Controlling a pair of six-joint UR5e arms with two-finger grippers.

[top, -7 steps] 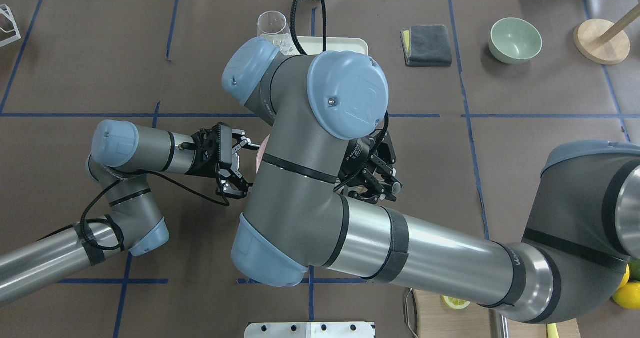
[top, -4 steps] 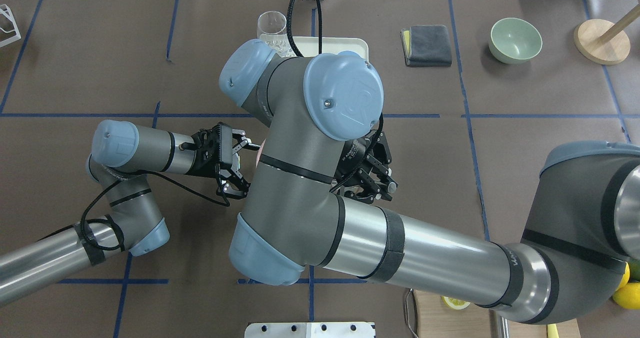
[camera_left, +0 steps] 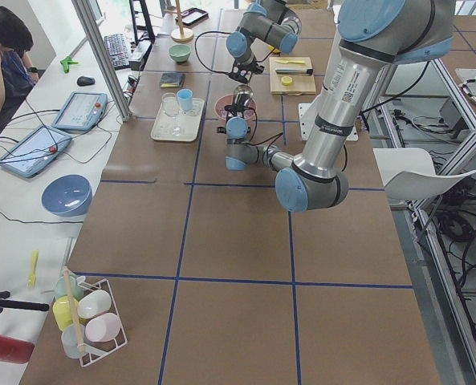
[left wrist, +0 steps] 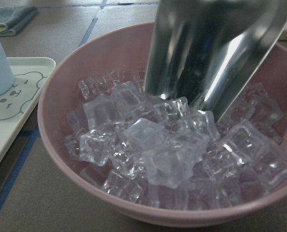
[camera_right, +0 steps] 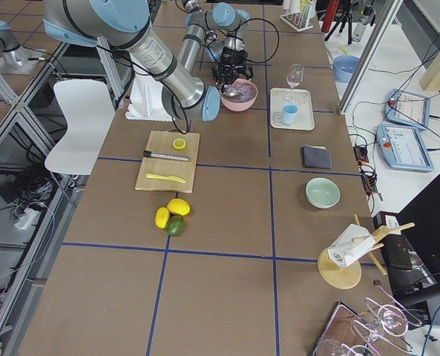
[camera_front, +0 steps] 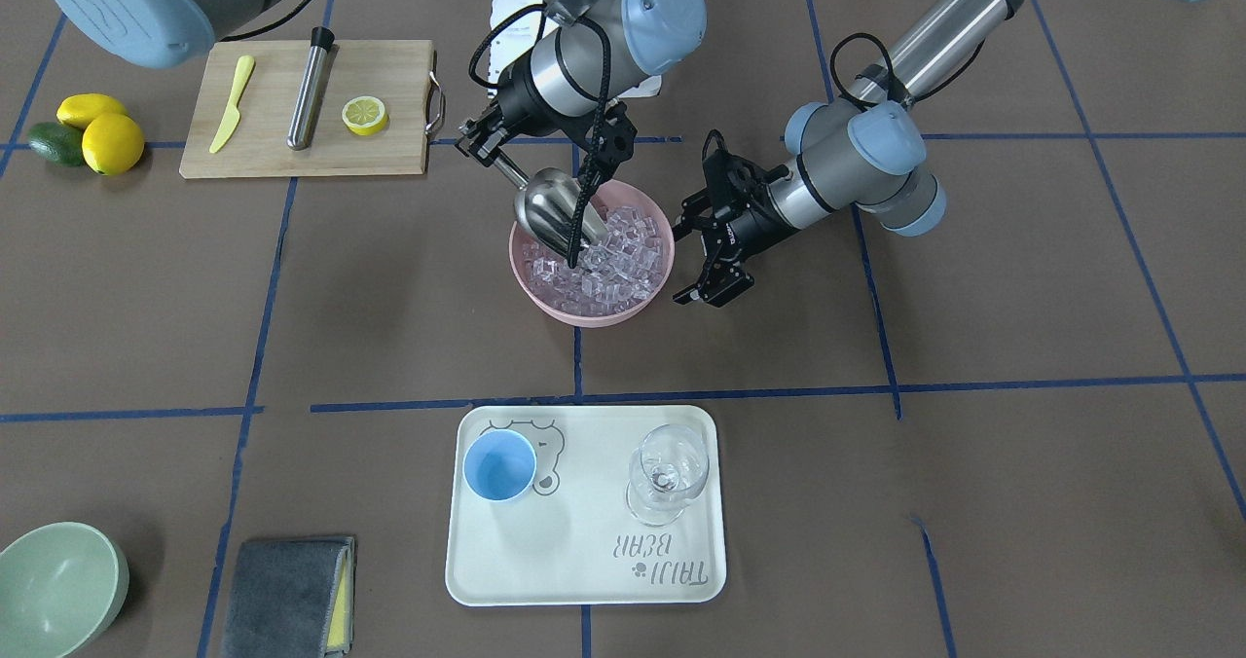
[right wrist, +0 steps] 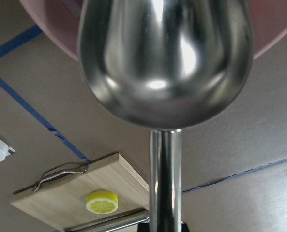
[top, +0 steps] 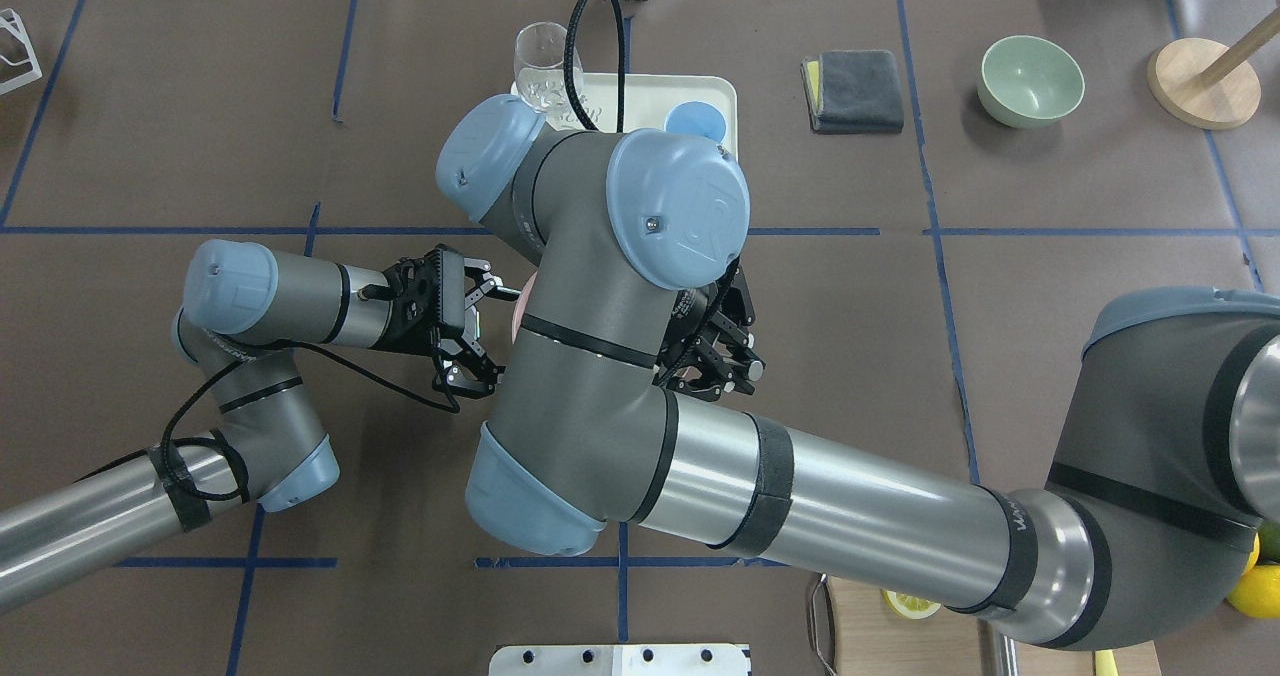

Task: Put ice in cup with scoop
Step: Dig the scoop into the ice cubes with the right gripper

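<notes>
The right gripper (camera_front: 484,144), pinching the steel scoop (camera_front: 548,210) by its handle, noses it into the ice (camera_front: 613,259); the light-blue cup (camera_front: 499,466) looks empty.

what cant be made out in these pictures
- Overhead view: the right arm covers the clear ice cubes, the shiny steel scoop and most of the pink bowl.
- Right wrist view: the bottom edge cuts off the grip of the right hand on the scoop handle.
- Side views: the cubes are too small to separate.
</notes>
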